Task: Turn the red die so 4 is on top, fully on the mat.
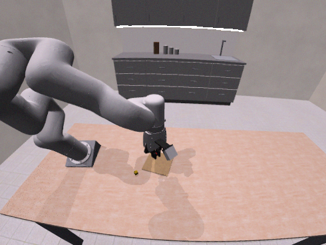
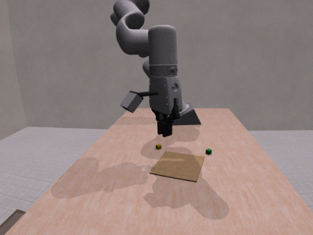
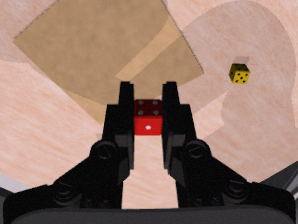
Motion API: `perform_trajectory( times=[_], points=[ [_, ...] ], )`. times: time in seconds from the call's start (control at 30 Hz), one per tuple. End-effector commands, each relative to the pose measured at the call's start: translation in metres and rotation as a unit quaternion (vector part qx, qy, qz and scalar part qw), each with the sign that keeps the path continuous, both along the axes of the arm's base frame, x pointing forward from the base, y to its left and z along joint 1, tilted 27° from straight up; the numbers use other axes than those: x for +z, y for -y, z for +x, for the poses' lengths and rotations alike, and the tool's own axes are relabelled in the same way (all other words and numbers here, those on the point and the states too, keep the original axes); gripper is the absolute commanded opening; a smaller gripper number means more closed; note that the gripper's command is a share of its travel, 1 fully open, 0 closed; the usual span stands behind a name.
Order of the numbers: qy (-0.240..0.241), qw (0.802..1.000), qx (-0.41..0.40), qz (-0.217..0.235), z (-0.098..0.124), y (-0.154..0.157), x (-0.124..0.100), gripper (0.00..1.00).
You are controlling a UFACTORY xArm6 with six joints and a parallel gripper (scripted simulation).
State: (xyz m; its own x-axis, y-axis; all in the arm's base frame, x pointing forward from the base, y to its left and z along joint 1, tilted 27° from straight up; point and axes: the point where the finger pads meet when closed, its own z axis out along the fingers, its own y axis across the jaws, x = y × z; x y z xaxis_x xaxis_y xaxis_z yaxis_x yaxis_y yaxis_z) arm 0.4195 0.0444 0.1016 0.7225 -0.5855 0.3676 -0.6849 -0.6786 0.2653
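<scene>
The red die [image 1: 156,153] [image 3: 148,125] is between the fingers of my gripper [image 1: 155,156] [image 2: 165,134] [image 3: 147,100], which is shut on it and holds it above the table near the mat. In the wrist view its bright face, which seems to be the upper one, shows one pip; the darker face beside it shows four. Its other faces are hidden. The tan mat [image 1: 158,168] [image 2: 179,166] [image 3: 100,45] lies flat. The yellow die [image 1: 136,172] [image 2: 158,147] [image 3: 241,75] lies off the mat, 5 on top. The green die [image 2: 208,151] lies off the mat; its pips are too small to read.
The wooden table [image 1: 239,186] [image 2: 105,198] carries the arm's base [image 1: 90,156] [image 2: 190,118] at one end. The grey block [image 1: 169,152] [image 2: 131,101] sticks out on a bracket beside the gripper. Cabinets [image 1: 179,80] stand beyond the table.
</scene>
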Motion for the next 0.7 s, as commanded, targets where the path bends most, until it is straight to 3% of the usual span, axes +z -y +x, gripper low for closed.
perform_trajectory(
  times=[0.0,0.3,0.37,0.67],
  points=[
    [-0.037,0.997,0.069,-0.004,0.005,-0.007,-0.002,0.11],
    [-0.081,0.984,0.16,-0.013,0.009,-0.016,-0.007,0.11],
    [-0.106,0.972,0.211,-0.019,0.011,-0.022,-0.011,0.11],
    [-0.153,0.94,0.305,-0.029,0.016,-0.032,-0.017,0.11]
  ],
)
